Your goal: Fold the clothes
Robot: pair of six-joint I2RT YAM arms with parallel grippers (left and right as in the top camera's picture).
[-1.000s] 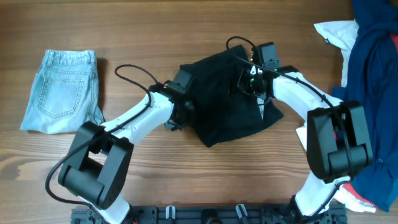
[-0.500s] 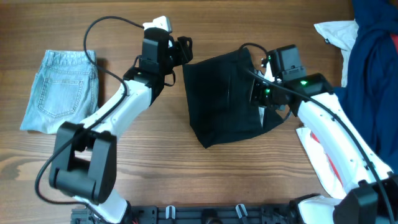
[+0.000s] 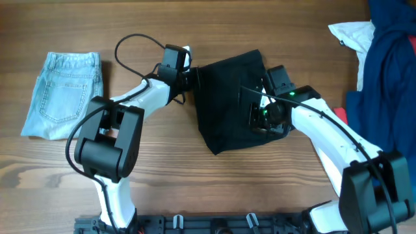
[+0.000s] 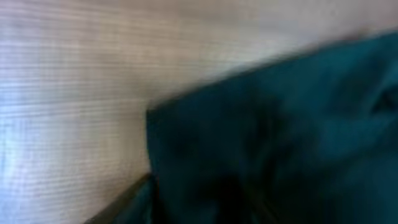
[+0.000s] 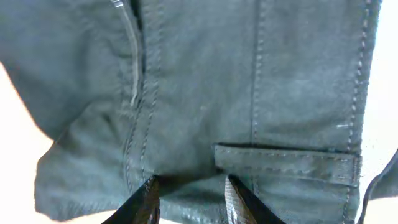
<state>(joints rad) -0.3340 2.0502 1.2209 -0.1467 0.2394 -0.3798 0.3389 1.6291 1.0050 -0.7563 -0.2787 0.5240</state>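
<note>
The black garment (image 3: 224,97) lies bunched in the middle of the table and fills the right wrist view (image 5: 249,81), where seams and a pocket flap show. My left gripper (image 3: 194,77) is at its upper left corner. The left wrist view is blurred and shows only dark cloth (image 4: 267,143) against wood, with no fingers discernible. My right gripper (image 3: 259,117) is above the garment's right part. Its fingertips (image 5: 194,200) stand apart, with nothing between them.
Folded light-blue denim shorts (image 3: 64,96) lie at the far left. A heap of navy, white and red garments (image 3: 387,58) fills the right edge. Bare wooden tabletop (image 3: 195,182) lies in front of the black garment.
My left gripper swung from the garment's left edge to its upper left corner. My right gripper moved from the garment's right edge toward me. The garment kept its shape.
</note>
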